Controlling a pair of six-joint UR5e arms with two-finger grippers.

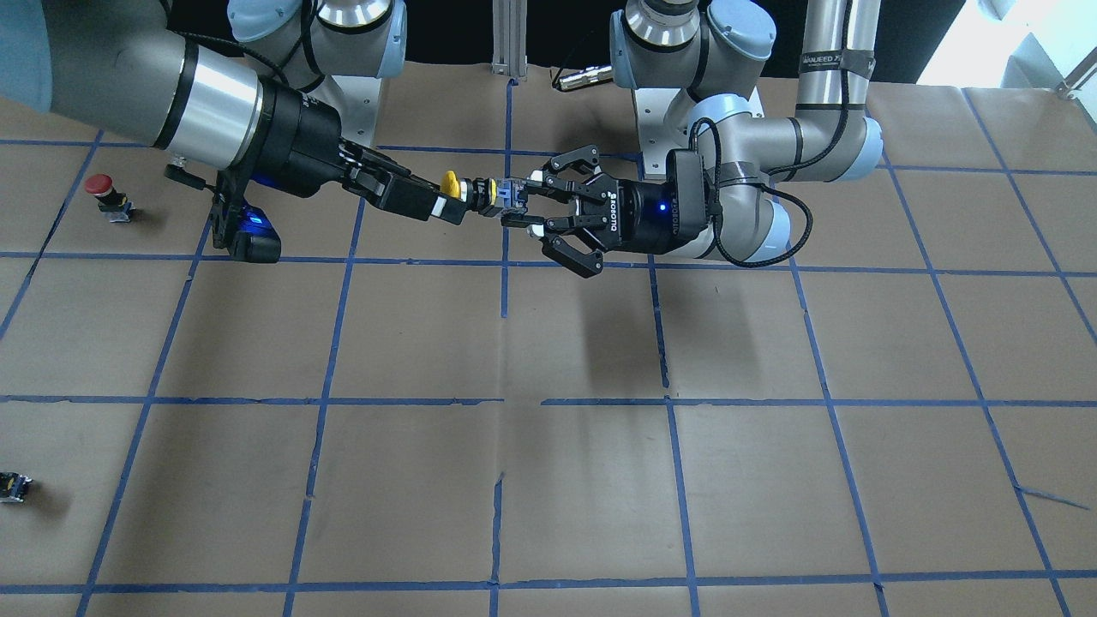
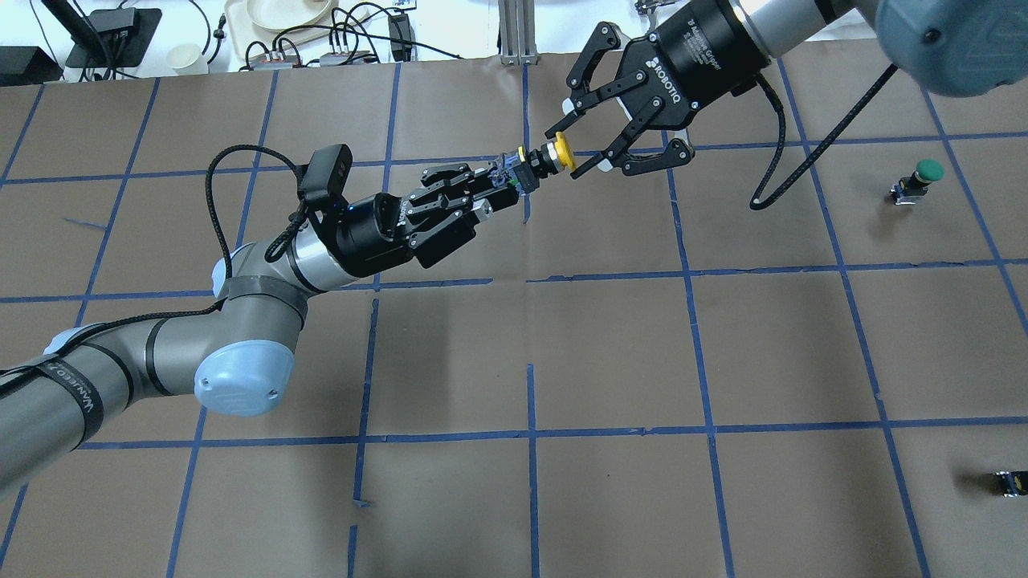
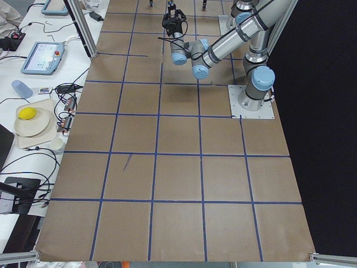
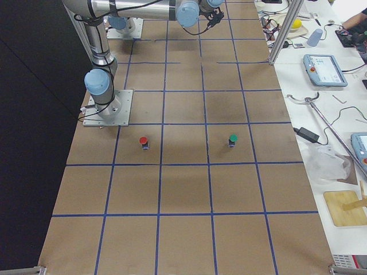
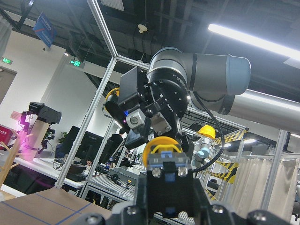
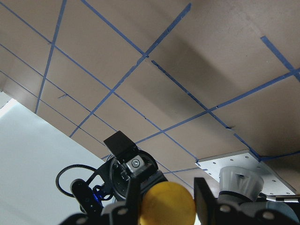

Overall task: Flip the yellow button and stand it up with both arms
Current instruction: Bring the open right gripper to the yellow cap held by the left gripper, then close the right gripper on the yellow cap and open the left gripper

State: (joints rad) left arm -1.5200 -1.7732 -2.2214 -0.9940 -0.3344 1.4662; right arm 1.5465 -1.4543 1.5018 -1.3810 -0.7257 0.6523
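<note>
The yellow button [image 2: 552,157] is held level in the air between the two arms, with its yellow cap towards my right arm. My left gripper [image 2: 502,178] is shut on its grey-black contact block. It also shows in the front view [image 1: 524,202]. My right gripper [image 2: 566,151] is open, with its jaws on either side of the yellow cap and a small gap on each side. In the right wrist view the cap [image 6: 168,204] sits between the fingers. In the left wrist view the block [image 5: 162,157] fills the space between the pads.
A red button [image 1: 101,187] and a green button [image 2: 923,172] stand on the brown table [image 2: 610,361] on my right side. The red button's base shows at the right edge of the top view. Cables and dishes lie beyond the far edge.
</note>
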